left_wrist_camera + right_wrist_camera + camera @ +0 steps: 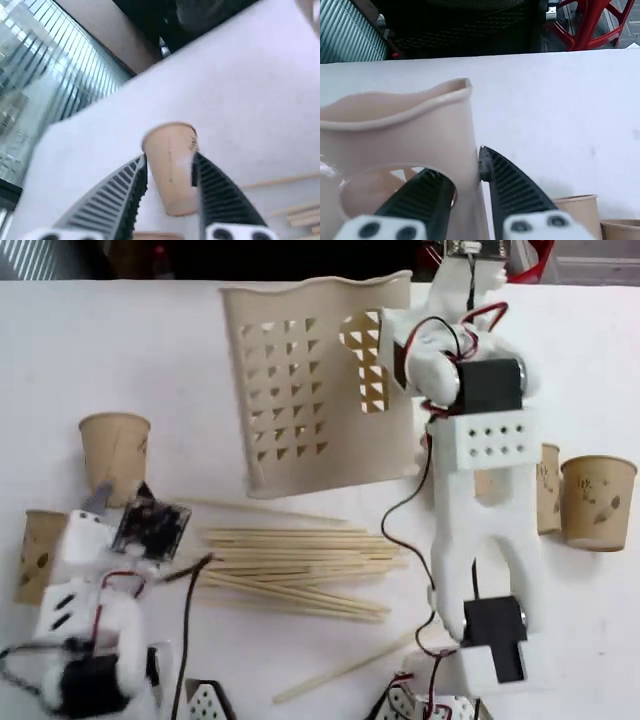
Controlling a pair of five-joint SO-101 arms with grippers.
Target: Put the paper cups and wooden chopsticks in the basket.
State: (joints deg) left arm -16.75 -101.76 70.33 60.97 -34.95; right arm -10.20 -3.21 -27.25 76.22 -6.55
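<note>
The left gripper (170, 161) is in front of an upright paper cup (115, 445) on the left side of the table (150, 340). The right gripper (465, 167) pinches the right wall of the basket (300, 390), one finger inside, one outside. The chopsticks (300, 565) lie loosely piled in front of the basket. A second cup (38, 555) stands at the table's left edge, and a third cup (598, 502) and a fourth cup (549, 502) stand to the right.
</note>
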